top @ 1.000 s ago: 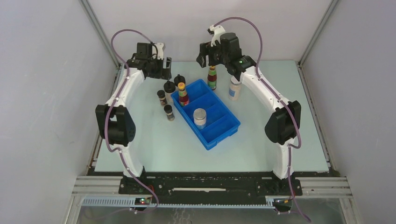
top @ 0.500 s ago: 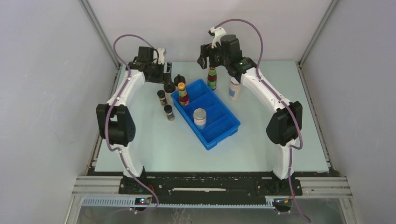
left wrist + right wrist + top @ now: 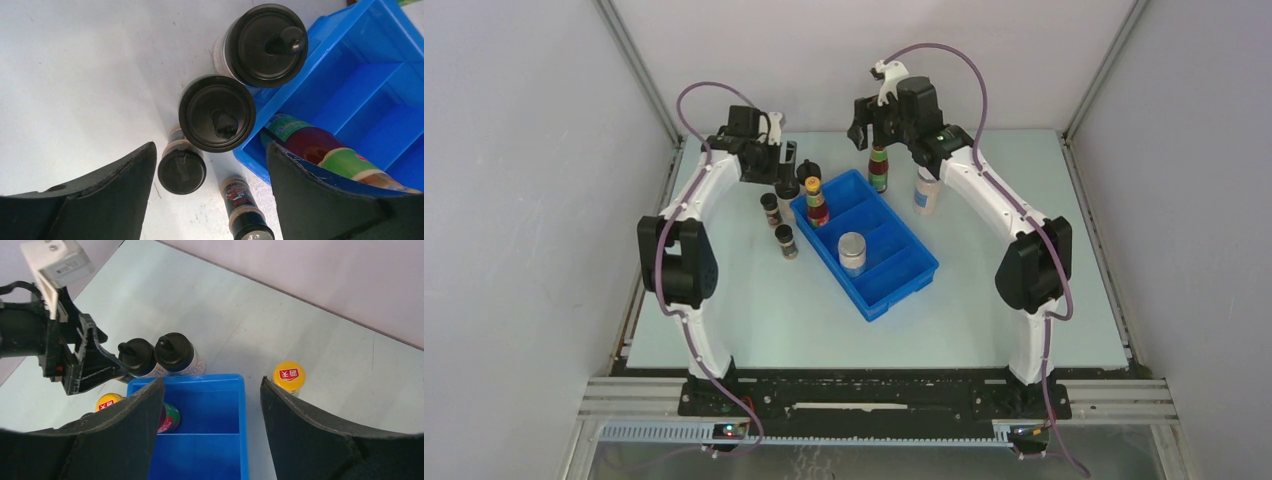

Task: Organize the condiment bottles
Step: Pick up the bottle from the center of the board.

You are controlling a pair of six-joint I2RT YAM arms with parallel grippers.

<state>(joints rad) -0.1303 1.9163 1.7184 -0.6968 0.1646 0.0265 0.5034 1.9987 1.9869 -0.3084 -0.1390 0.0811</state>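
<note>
1. The left fingers (image 3: 100,200) are spread wide and hold nothing.
2. A black-lidded jar (image 3: 217,112) stands on the counter (image 3: 75,75) right under them, in the gap between the two fingers. As far as we can see, neither finger touches it.
3. This jar stands straight up, so its long way runs up and down. The fingers point down at its lid, one on each side.
4. A second black-lidded jar (image 3: 265,45) stands just beside the first one, farther from the arms. The blue tray (image 3: 350,65) is close on the first jar's right side. A small spice jar (image 3: 181,170) stands near it on the other side.
5. We think the left fingers need to drop straight down over the jar. There is little room, so a finger could bump the tray wall or the small spice jar.
6. The right fingers (image 3: 125,440) are spread wide too, and they hold nothing. They hang high over the far end of the tray.
7. A red bottle (image 3: 289,376) with a yellow cap stands upright on the counter beyond the tray, a bit to the right of that gap.
8. Another red bottle (image 3: 310,150) and a pale jar (image 3: 852,252) are already in the tray. A white-capped jar (image 3: 927,190) waits on the counter to the tray's right.
9. The left arm is nearer the black-lidded jars, and the right arm is nearer the red bottle.
</note>
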